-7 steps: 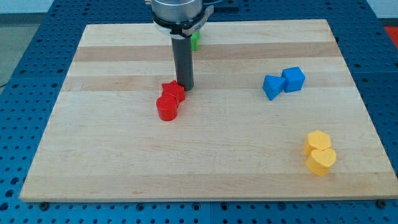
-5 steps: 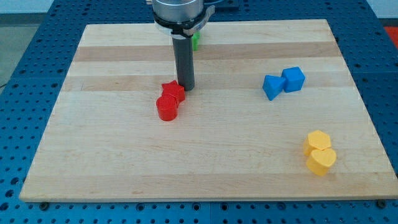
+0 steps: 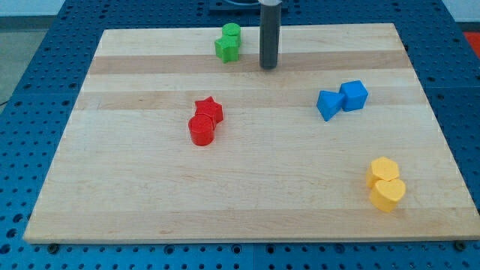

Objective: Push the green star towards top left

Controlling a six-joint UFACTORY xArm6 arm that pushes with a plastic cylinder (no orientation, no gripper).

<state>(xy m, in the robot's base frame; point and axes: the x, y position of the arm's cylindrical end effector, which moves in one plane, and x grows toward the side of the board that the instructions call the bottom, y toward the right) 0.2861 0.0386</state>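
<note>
The green star [image 3: 226, 49] lies near the view's top edge of the wooden board, touching a green cylinder [image 3: 232, 33] just above it. My tip [image 3: 268, 67] rests on the board to the right of the green star, a short gap apart and slightly lower. The rod rises straight up out of the view's top.
A red star [image 3: 209, 110] and a red cylinder [image 3: 202, 130] touch at the board's middle left. Two blue blocks [image 3: 342, 100] sit at the right. Two yellow blocks [image 3: 385, 184] sit at the lower right. The board's [image 3: 135, 195] top edge is close behind the green blocks.
My tip has moved from beside the red star up and to the right, now beside the green star. The arm's body has left the view, uncovering both green blocks.
</note>
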